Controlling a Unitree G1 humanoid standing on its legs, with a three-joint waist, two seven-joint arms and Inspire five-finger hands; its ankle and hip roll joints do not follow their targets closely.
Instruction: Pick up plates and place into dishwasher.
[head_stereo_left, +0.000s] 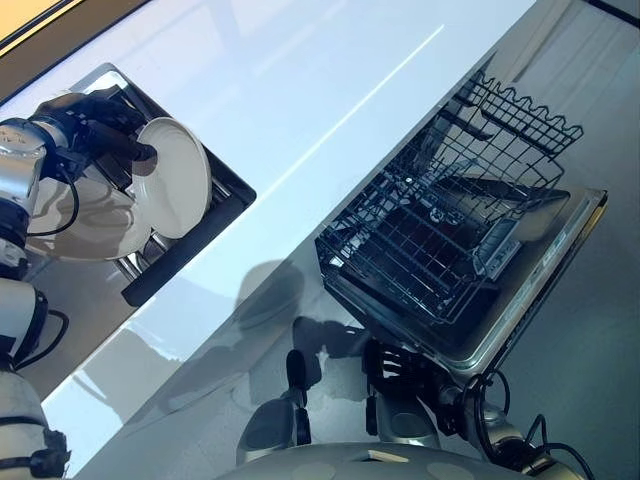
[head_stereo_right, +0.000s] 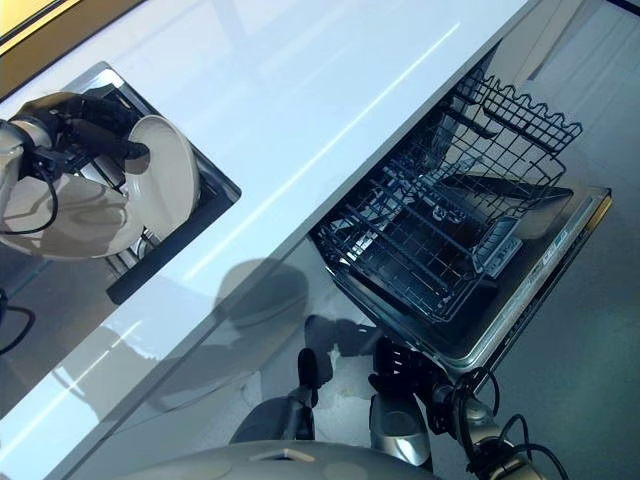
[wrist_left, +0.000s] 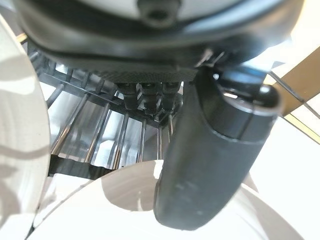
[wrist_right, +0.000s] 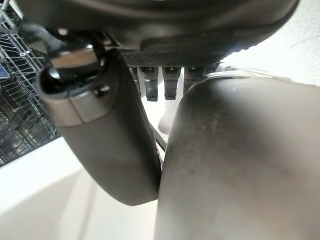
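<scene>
A white plate stands on edge in the dark dish rack at the left. My left hand is at its upper rim; the thumb lies across the plate's face. A second white plate leans just behind it, also seen close beside the hand. The dishwasher's lower rack is pulled out over the open door at the right and holds no plates. My right hand hangs low in front of the door, fingers relaxed, holding nothing.
A long white countertop runs between the dish rack and the dishwasher. The upper wire basket juts out above the lower rack. Grey floor lies to the right of the door.
</scene>
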